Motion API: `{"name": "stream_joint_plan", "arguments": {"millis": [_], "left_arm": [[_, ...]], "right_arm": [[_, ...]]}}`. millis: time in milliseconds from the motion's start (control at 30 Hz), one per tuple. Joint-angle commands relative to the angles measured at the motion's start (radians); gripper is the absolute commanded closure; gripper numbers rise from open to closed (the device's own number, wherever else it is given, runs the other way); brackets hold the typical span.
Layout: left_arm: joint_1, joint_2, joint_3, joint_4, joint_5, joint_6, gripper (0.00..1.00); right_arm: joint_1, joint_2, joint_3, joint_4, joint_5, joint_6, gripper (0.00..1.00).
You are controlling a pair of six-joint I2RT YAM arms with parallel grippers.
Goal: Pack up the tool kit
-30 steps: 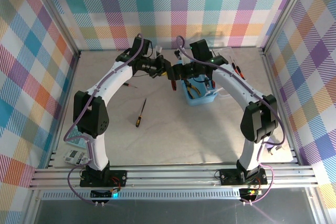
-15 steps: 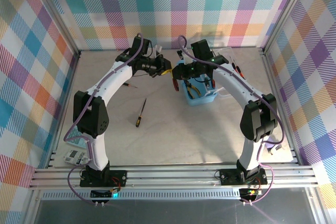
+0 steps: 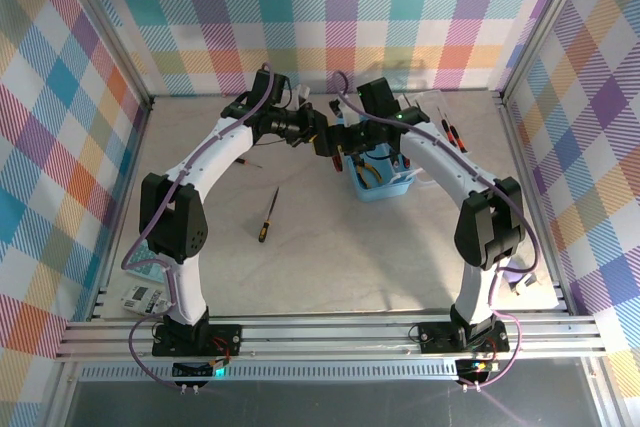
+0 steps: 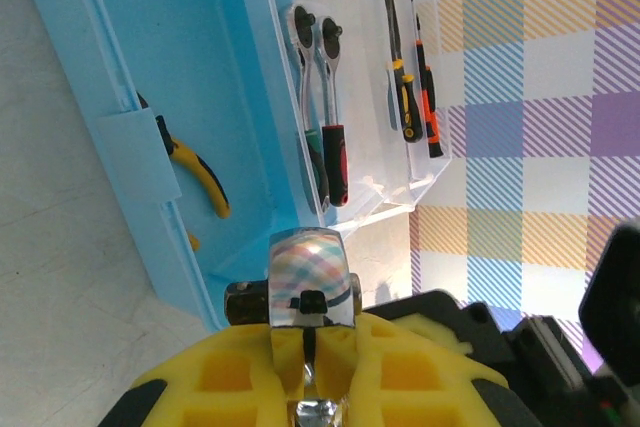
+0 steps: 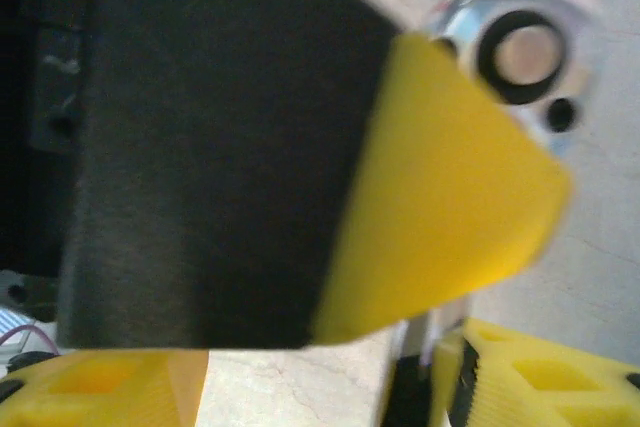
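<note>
Gripping wrench by its head w/ left pincer, above surface, just left of blue case at far ctr-right. Holding right pincer open, wrench shaft btwn fingers. Pliers inside case; screwdriver loose on surface, nearer & left.

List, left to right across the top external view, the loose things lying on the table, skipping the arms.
calculator → black-and-yellow screwdriver → light blue case → small screwdrivers

Top camera looks down; left wrist closely shares the case.
</note>
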Motion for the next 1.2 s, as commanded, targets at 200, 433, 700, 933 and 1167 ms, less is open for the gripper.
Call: {"name": "stream_joint_plan", "arguments": {"millis": [200,433,700,933,1167], "left_arm": [[0.0,-0.042,-0.004,0.048,0.043,-0.011,1.0],[0.005,-0.042,-0.004,0.049,0.044,-0.01,1.0],[0.074,-0.077,0.007,-0.194,-0.173,0.155,0.18],[0.182,-0.183,-0.079,-0.316,-0.339,0.253,0.0],[0.196,-0.222,-0.205,-0.277,-0.327,0.231,0.0]], "right_arm": [[0.009,0.012,0.026,-0.019,-0.056,-0.024,0.66],[0.01,-0.002,0.023,-0.023,-0.02,-0.027,0.98],[-0.073,-0.044,0.045,-0.109,0.088,-0.108,1.0],[-0.22,-0.025,0.037,-0.139,0.185,-0.196,1.0],[-0.279,0.108,0.136,-0.159,0.213,-0.215,1.0]]}}
